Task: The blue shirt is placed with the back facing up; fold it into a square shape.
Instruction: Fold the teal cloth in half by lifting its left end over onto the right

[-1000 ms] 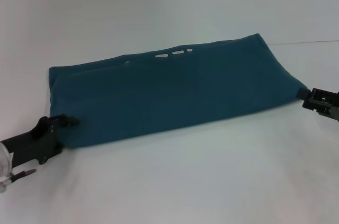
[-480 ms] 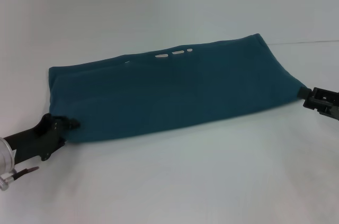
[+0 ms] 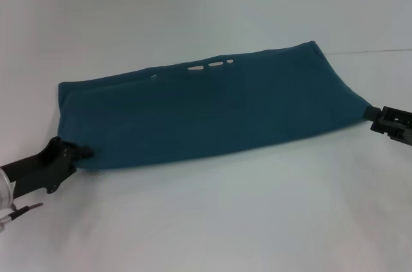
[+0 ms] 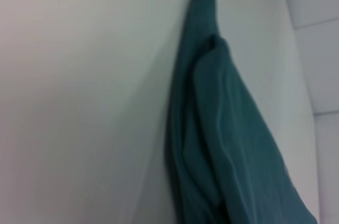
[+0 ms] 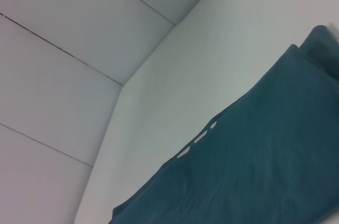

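Note:
The blue shirt [image 3: 212, 108] lies as a long folded band across the white table, with small gaps of white showing along its far edge. My left gripper [image 3: 82, 152] is at the band's near-left corner and shut on the cloth. My right gripper [image 3: 372, 114] is at the right-hand corner, part open. The near edge runs straight between the two grippers. In the left wrist view the shirt [image 4: 222, 128] shows as a narrow bunched strip running away from the camera. The right wrist view has the shirt [image 5: 254, 166] spread flat on the table.
The white table [image 3: 225, 220] stretches bare in front of and behind the shirt. A thin seam line [image 3: 380, 51] crosses the table at the far right. Pale wall panels [image 5: 63, 49] stand beyond the table's edge.
My left gripper has moved slightly up, taking the shirt's near-left corner with it. The near edge now runs straighter. The right gripper has barely moved.

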{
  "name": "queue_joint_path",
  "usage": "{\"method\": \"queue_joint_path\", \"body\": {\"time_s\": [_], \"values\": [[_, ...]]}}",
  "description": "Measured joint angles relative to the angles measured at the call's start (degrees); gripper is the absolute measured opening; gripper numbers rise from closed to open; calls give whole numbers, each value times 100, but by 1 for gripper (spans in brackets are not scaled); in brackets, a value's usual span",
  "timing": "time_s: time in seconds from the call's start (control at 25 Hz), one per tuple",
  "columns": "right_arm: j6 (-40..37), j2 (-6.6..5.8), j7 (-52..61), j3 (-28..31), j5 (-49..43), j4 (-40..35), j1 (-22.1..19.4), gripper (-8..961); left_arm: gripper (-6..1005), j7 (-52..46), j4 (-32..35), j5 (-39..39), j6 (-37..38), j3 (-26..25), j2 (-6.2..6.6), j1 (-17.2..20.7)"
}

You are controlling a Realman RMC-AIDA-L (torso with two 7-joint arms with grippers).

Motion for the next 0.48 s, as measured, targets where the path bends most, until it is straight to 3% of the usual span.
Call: {"method": "queue_joint_path", "body": {"time_s": [0.16,0.48], "values": [[4,6,2,0,0,32,0,599,43,128,212,2,265,-3,29,114],[171,1,33,0,1,212,0,600,60,96,861,48,644,-68,152,606]]}}
